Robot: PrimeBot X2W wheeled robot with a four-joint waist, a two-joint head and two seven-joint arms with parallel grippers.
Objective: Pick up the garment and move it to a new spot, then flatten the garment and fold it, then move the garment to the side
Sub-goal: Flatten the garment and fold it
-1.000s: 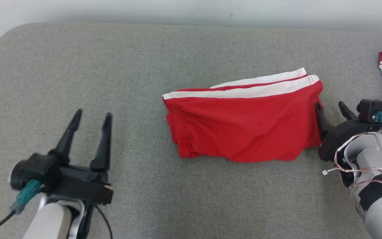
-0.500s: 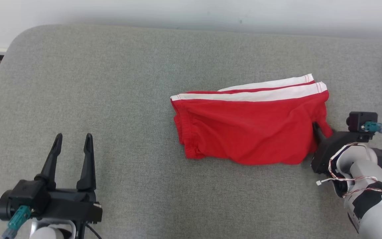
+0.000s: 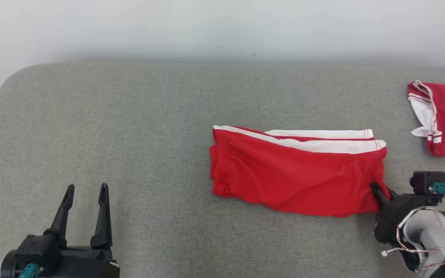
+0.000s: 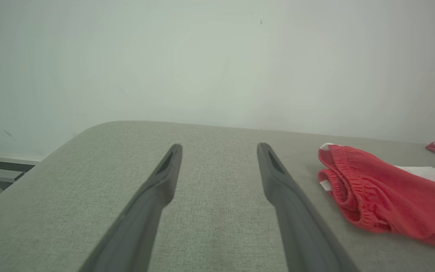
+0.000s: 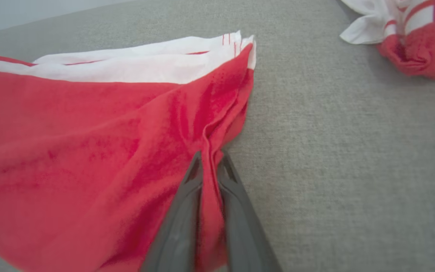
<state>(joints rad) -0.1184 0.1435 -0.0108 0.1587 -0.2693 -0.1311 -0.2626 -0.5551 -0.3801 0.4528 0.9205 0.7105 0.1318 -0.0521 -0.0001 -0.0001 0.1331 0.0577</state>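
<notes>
Lying folded on the grey bench (image 3: 129,116), the red garment (image 3: 296,177) extends leftward from the right claw (image 3: 379,189), whose fingers are clamped together on a fold at its right edge. The left claw (image 3: 87,186), fingers spread apart and empty, sits well apart to the garment's left.

The head view looks down from high above onto the grey padded table (image 3: 129,135), facing a pale wall (image 3: 207,27) along its top edge. The left wrist view sits low over the table, looking along the left pincer (image 4: 219,145) toward that wall. The right wrist view is very near, looking along the right pincer (image 5: 210,153) at the red garment (image 5: 70,151). All three views share this garment; a second red-and-white garment (image 5: 410,45) also appears in each.
</notes>
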